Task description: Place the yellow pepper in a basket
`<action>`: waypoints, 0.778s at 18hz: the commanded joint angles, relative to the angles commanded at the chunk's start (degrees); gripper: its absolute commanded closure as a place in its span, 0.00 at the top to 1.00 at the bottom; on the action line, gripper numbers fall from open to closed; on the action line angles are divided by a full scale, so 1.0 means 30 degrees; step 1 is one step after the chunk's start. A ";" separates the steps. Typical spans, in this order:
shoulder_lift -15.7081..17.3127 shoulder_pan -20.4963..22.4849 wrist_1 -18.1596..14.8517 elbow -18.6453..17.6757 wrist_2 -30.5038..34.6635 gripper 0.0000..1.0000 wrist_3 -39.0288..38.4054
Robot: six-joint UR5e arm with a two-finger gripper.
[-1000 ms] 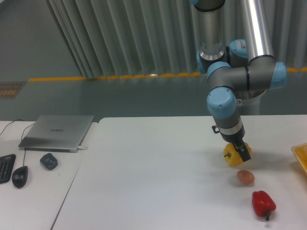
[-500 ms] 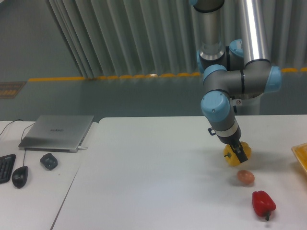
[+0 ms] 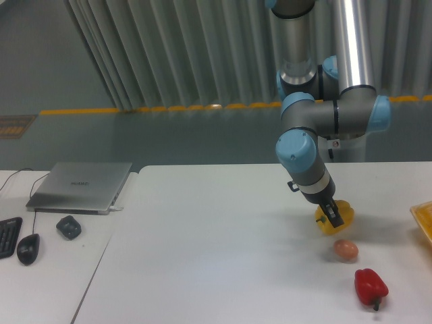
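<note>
At the far left edge, a keyboard [image 3: 7,236] is showing only its corner on the side desk, with a mouse [image 3: 28,248] lying just beside it. A small dark object [image 3: 68,227] is sitting a little further right, near the front of a closed laptop [image 3: 81,186] that is resting flat on the same desk. A cable [image 3: 15,179] is running off behind the laptop's left side.

The white table [image 3: 202,256] is filling the middle. Over its right part the arm [image 3: 317,128] is reaching down, and its gripper [image 3: 333,215] is sitting low against the pepper [image 3: 335,217], which is standing on the table. The dark fingers are overlapping the pepper's top and front, but I cannot tell whether they are closed on it or just placed around it.

An egg [image 3: 345,249] is lying near the pepper, toward the front, apart from it. A red pepper [image 3: 370,287] is lying further front and right. At the right edge, a yellow basket [image 3: 424,217] is showing only partly, well apart from the pepper
</note>
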 joint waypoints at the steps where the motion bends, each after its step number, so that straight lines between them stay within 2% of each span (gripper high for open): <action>1: 0.0000 0.0029 -0.0292 0.0292 0.0000 0.40 0.0030; 5: 0.0088 0.0204 -0.1816 0.1756 0.0000 0.39 0.0088; 8: 0.0642 0.1198 -0.2812 0.2811 -0.0059 0.39 0.0961; 11: 0.0937 0.2427 -0.2669 0.3516 -0.0146 0.39 0.3771; 14: 0.1026 0.3308 -0.2407 0.3576 -0.0176 0.39 0.5270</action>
